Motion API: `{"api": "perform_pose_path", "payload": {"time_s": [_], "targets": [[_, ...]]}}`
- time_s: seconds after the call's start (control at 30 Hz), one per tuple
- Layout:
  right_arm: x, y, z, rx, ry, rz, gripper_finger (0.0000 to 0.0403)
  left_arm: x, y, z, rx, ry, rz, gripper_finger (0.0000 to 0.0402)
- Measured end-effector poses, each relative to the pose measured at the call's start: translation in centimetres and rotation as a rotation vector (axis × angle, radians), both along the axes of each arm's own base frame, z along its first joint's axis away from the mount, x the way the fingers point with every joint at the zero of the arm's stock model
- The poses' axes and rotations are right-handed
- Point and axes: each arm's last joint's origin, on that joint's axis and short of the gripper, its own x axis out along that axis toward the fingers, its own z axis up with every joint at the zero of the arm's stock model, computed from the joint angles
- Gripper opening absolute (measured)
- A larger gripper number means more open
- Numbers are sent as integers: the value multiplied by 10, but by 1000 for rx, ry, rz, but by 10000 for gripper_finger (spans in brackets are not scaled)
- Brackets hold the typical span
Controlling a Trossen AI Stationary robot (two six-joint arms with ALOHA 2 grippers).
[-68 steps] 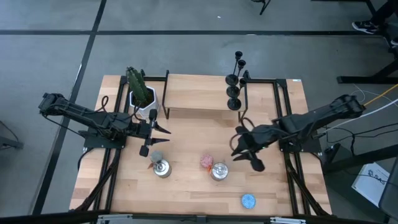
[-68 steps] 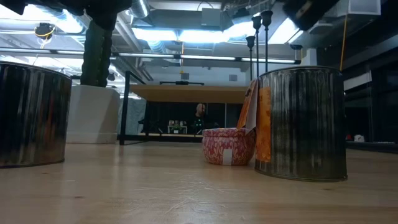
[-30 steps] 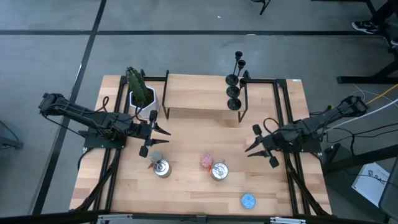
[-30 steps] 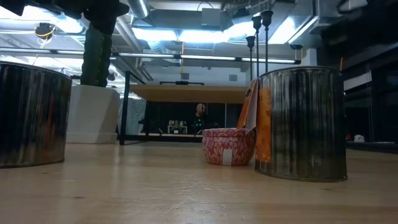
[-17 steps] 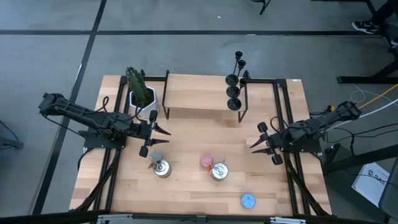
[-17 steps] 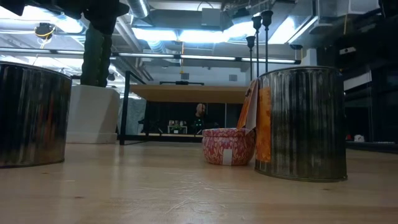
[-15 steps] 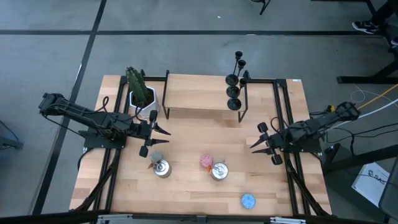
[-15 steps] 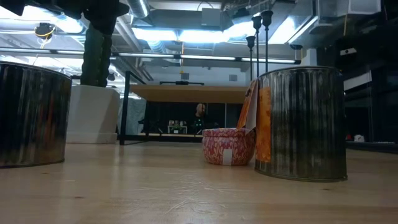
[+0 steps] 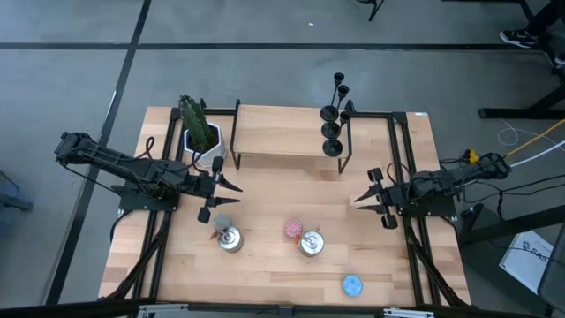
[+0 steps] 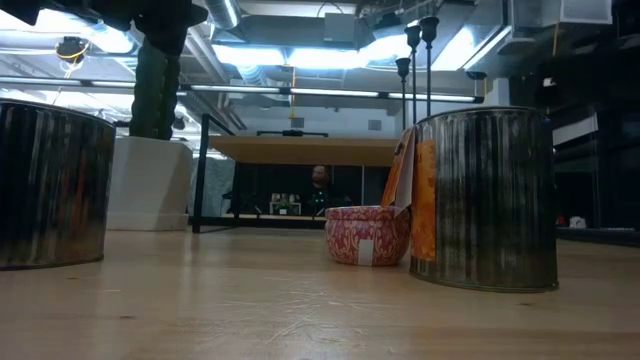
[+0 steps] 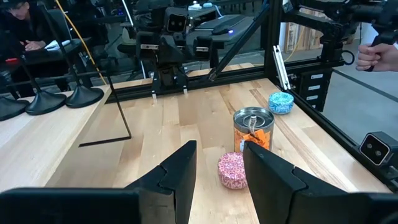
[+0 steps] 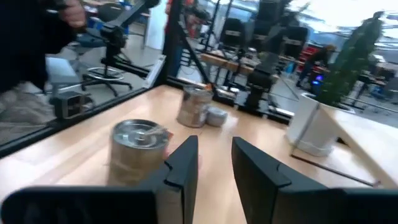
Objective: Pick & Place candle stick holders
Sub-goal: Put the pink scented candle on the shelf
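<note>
Three black candle stick holders [image 9: 332,124] stand in a row on their round bases at the right end of the raised wooden shelf [image 9: 278,132] at the table's far side. In the low view their thin stems and cups [image 10: 420,50] rise behind a tin. In the left wrist view their bases [image 11: 62,99] show far off. My left gripper [image 9: 235,193] hangs open at the table's left, pointing right. My right gripper [image 9: 360,198] hangs open by the right edge, pointing left, nearer than the holders. Neither has anything between its fingers.
A cactus in a white pot [image 9: 199,132] stands far left. Two silver tins [image 9: 230,238] [image 9: 311,243], a pink tin [image 9: 293,230] and a blue tin [image 9: 352,284] sit on the near half. A person's hand [image 11: 373,56] shows beyond the table.
My right gripper has drawn back a little toward the table's right edge and sunk, rolling about its own axis as the arm folds in. Its fingers stay open. The holders and tins have kept still.
</note>
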Motion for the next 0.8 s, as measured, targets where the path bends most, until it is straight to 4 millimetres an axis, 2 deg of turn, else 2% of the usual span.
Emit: {"api": "perform_pose_path", "payload": {"time_s": [0.37,0.8], "targets": [[0,-17,-2,-15,8,-163,100,0,0,0,-18,3,3,127],[0,-19,-4,-19,27,-178,101,0,0,0,26,2,-7,127]]}}
